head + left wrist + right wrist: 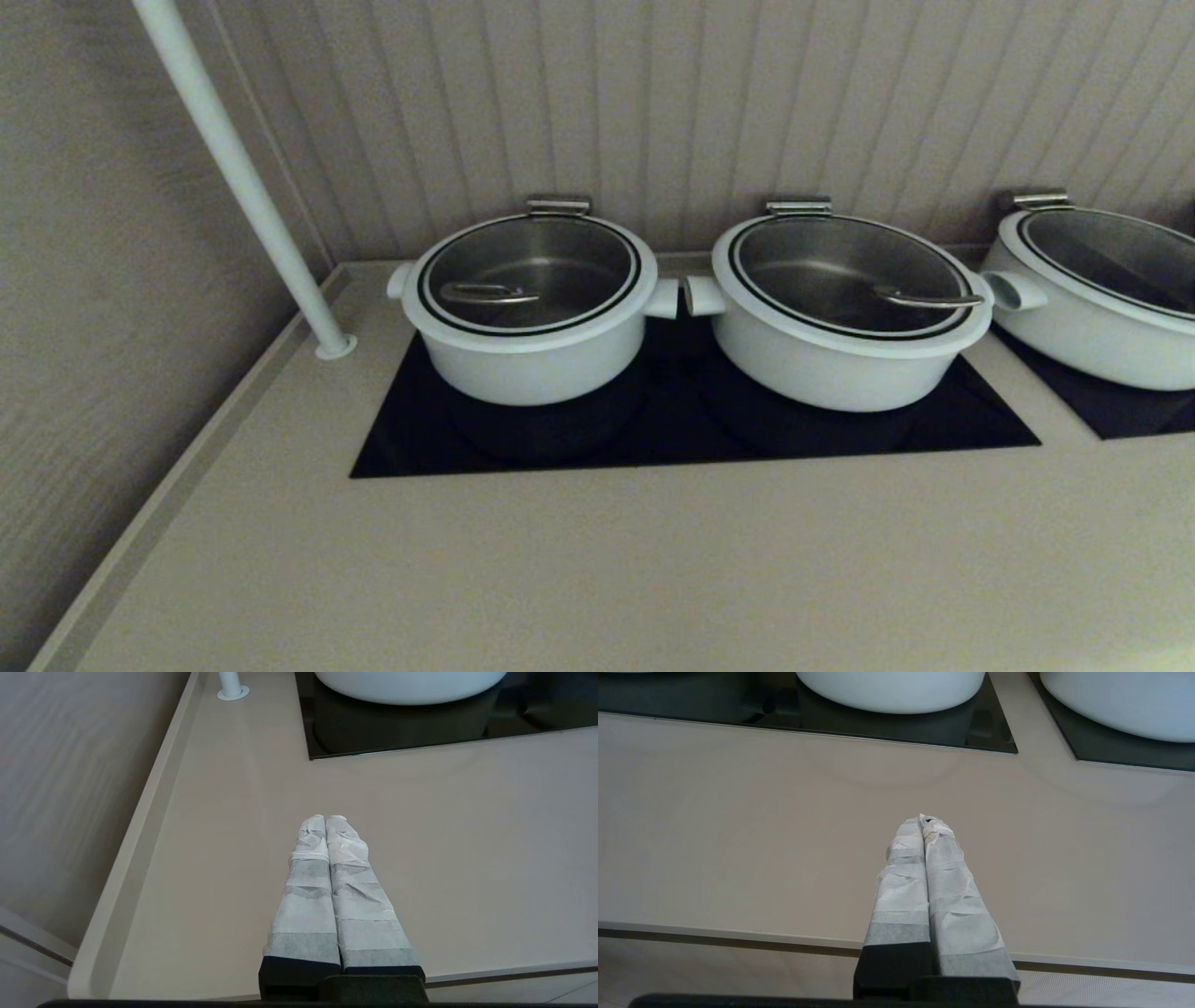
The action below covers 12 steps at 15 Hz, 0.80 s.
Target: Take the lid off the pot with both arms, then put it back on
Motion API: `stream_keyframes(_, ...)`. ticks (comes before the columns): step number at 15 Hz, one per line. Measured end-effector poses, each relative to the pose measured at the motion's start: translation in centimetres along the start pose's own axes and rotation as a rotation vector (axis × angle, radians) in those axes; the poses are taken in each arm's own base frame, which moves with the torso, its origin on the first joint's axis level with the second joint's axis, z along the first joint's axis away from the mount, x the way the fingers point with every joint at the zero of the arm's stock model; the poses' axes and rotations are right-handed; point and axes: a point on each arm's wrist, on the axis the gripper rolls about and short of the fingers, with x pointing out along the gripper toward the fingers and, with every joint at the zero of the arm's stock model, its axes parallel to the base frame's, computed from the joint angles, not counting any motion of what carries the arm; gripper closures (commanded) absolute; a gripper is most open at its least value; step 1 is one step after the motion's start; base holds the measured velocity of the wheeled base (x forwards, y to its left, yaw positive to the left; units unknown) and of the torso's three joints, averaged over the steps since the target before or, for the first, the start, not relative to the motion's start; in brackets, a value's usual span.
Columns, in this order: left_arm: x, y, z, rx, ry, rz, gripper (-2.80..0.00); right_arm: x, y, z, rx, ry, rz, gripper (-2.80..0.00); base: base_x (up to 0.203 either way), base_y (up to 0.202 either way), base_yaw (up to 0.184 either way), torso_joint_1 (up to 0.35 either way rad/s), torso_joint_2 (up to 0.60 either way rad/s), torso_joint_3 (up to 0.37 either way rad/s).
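The pot (527, 359) is white and deep and stands on the left of the black hob (672, 429). Its glass lid (551, 257) with a steel loop handle (487, 294) sits closed on it. Neither arm shows in the head view. My left gripper (325, 817) is shut and empty, hovering over the beige counter near its front edge; the pot's underside (411, 686) lies ahead of it. My right gripper (923, 819) is also shut and empty over the counter's front part, short of the hob.
A wider white pot (840, 355) with its lid stands beside the pot, and a third (1092, 308) on a second hob at the right. A white pole (238, 177) rises at the back left. A raised counter edge (140, 826) runs along the left.
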Motion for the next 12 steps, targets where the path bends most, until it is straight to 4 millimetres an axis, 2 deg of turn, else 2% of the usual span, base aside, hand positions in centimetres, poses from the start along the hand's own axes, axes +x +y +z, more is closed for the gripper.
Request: stream_keyframes(12, 0.00, 0.04, 0.02, -0.028, -0.002, 0.016, 0.00, 0.00, 0.00, 0.00, -0.004, 0.000, 0.002, 0.00, 0.000, 0.000, 0.000, 0.000, 0.00, 0.000)
